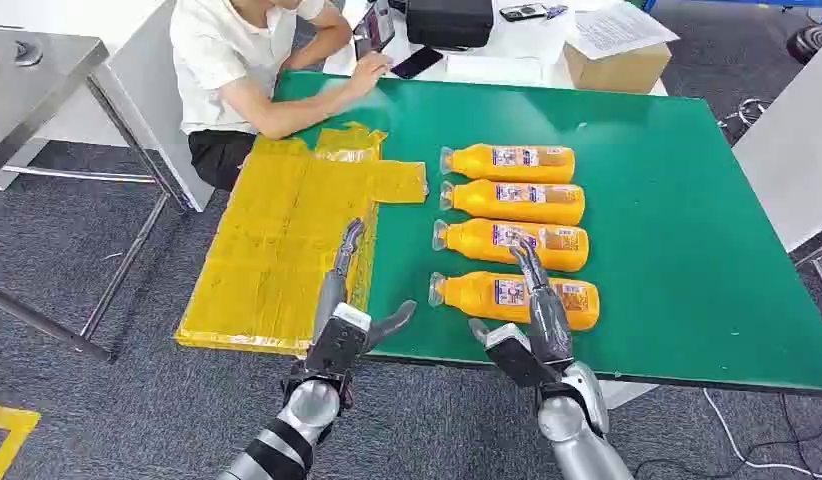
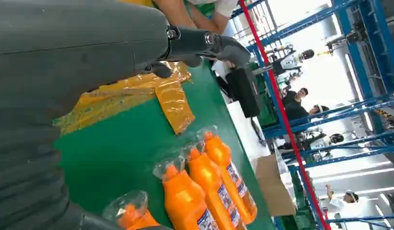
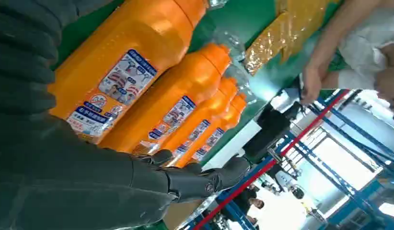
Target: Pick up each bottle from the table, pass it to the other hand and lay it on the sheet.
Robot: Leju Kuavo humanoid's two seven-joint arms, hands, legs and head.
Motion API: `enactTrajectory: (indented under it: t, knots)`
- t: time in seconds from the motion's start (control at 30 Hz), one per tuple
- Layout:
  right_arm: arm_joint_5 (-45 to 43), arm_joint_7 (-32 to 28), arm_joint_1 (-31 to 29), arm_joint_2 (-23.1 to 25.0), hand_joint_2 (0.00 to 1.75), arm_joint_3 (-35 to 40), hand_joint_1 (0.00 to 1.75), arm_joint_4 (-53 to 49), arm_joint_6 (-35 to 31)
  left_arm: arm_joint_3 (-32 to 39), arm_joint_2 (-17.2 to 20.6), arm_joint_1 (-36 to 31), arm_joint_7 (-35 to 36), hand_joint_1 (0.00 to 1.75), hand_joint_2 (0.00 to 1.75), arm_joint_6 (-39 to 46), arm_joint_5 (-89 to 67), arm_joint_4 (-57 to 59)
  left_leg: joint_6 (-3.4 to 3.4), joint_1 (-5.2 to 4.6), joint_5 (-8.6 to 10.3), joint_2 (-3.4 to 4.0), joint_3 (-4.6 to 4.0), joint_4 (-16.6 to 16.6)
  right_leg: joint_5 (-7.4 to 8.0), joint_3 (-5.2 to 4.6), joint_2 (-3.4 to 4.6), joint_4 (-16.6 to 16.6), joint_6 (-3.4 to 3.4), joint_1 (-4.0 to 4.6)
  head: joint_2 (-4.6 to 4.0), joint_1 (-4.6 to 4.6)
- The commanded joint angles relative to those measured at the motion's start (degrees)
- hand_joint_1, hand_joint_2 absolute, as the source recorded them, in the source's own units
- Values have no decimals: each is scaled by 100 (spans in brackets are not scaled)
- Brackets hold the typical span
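Four orange bottles (image 1: 512, 230) lie on green surface (image 1: 687, 250) | right robot hand (image 1: 532, 320) open above nearest bottle (image 1: 514, 299) | left robot hand (image 1: 347, 310) open, empty, beside yellow sheet (image 1: 287, 240)

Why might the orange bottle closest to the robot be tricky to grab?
The nearest orange bottle lies on its side on the green table, so a nudge could probably roll or slide it. Its body looks smooth and glossy, likely slippery. The clear wrap over its cap end looks thin and floppy, so the right hand should probably grip the body.
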Motion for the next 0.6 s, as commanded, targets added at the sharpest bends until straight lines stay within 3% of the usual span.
enactTrajectory:
  t: [0.03,0.23,0.3,0.5,0.6]
  knots:
    - [296,200,-290,-330,175,250,0,402,53,-10,11,-229,72,0,175,-7,-72,340,-11,4,-18,5,45,-2,-15,44,8,-3,-12,4,0,0]
    - [514,389,-321,-405,175,282,0,458,80,-14,3,-224,95,0,175,-20,-123,335,-7,3,-7,3,20,-4,-5,20,5,-4,-8,3,0,0]
    - [770,597,-373,-601,175,380,0,557,202,-44,-7,-218,129,0,175,-49,-187,326,-14,3,-20,7,50,-2,-18,46,10,1,-15,3,0,0]
    - [1342,1219,-741,-1237,175,412,0,970,641,-19,-22,-162,313,0,175,-373,-21,229,-9,1,-18,0,47,-1,-16,48,3,-3,-9,1,0,0]
    - [1429,1258,-875,-1404,175,418,0,1066,741,-25,-34,-192,336,0,175,-393,-25,264,-5,-5,-10,1,29,0,-8,29,5,0,-5,-4,0,-2]
